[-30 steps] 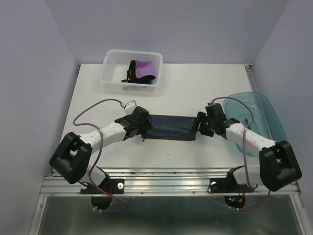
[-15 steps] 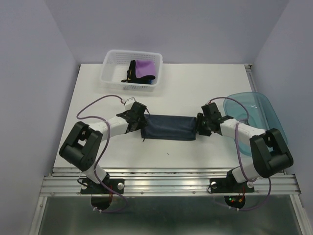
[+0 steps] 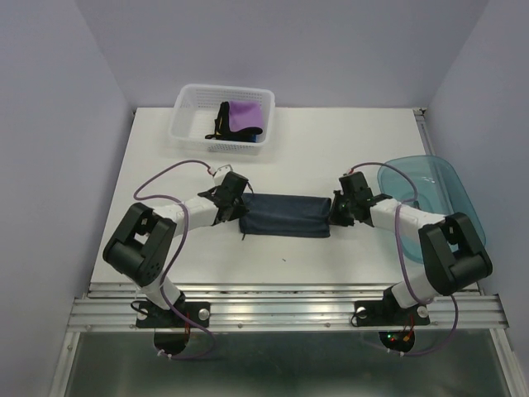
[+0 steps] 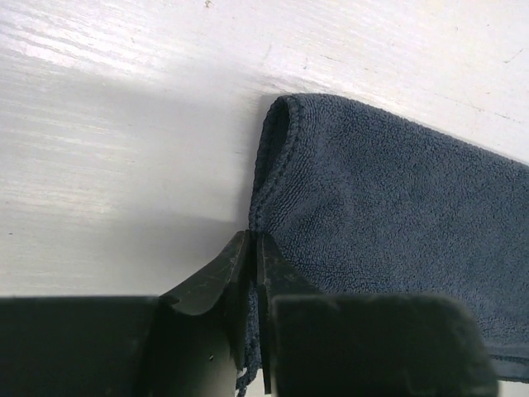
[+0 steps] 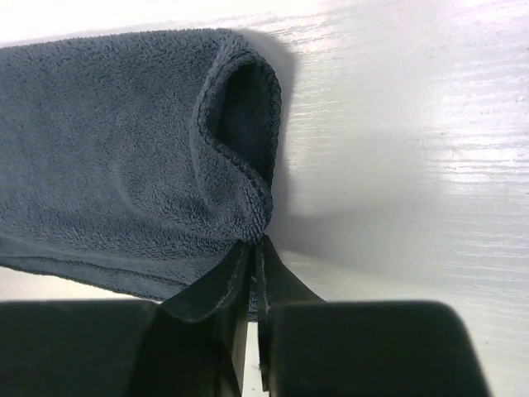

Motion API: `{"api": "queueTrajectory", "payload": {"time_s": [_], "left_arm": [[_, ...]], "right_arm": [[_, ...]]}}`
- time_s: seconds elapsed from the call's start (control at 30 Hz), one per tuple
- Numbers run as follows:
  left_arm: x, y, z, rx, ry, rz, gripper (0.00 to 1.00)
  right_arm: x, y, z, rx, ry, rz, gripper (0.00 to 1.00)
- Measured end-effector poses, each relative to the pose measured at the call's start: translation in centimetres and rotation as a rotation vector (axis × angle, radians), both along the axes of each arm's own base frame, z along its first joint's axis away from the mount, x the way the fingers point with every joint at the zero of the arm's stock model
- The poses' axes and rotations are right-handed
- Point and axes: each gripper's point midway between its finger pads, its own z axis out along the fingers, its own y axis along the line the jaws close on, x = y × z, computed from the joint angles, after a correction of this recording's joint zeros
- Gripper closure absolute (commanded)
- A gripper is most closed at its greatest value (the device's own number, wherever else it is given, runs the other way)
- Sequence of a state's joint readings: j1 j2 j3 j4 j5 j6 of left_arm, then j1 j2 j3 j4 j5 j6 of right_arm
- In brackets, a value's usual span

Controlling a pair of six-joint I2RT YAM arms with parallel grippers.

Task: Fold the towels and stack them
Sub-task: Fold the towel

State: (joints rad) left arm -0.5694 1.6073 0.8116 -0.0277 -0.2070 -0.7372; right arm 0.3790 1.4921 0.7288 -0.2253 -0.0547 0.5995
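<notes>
We are seeing one folded navy-grey towel lying flat across the middle of the worktop, between two claws. The left claw is clenching the hem at the towel's left end, and the right claw is pinching the middle of the edge at its right end. A second ago both were standing wider at those ends, and the towel is lying where it lay then. One white basket at the far edge is holding a purple towel and a black towel. One blue tub is sitting at the right.
</notes>
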Motion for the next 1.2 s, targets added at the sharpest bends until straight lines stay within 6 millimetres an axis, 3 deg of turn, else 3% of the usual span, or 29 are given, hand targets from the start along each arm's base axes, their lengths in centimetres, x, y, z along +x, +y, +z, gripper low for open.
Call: {"api": "queueTrajectory", "payload": {"time_s": [0.13, 0.37, 0.6, 0.77, 0.87, 1.03, 1.2], "left_arm": [[-0.1, -0.4, 0.0, -0.017, 0.002, -0.013, 0.91], [-0.3, -1.1, -0.1, -0.066, -0.009, -0.046, 0.95], [-0.6, -1.6, -0.1, -0.091, -0.013, -0.071, 1.0], [-0.7, -1.4, -0.1, -0.084, -0.011, -0.066, 1.0], [-0.9, -1.1, -0.1, -0.072, -0.005, -0.061, 1.0], [-1.1, -0.7, -0.2, -0.055, 0.001, -0.053, 1.0], [-1.1, -0.5, -0.2, -0.044, 0.004, -0.051, 1.0]], "right_arm": [[-0.4, 0.3, 0.8, 0.024, -0.008, 0.016, 0.99], [-0.4, 0.5, 4.6, 0.059, -0.109, 0.044, 0.99], [-1.4, 2.2, 4.9, 0.054, -0.092, 0.11, 0.99], [-1.3, 1.2, 3.9, -0.009, -0.067, 0.063, 0.98], [-1.5, 0.0, 2.9, -0.066, -0.038, 0.016, 0.92], [-1.8, -2.0, 1.9, -0.159, -0.008, -0.049, 0.73], [-2.0, -2.6, 1.0, -0.194, 0.018, -0.067, 0.62]]}}
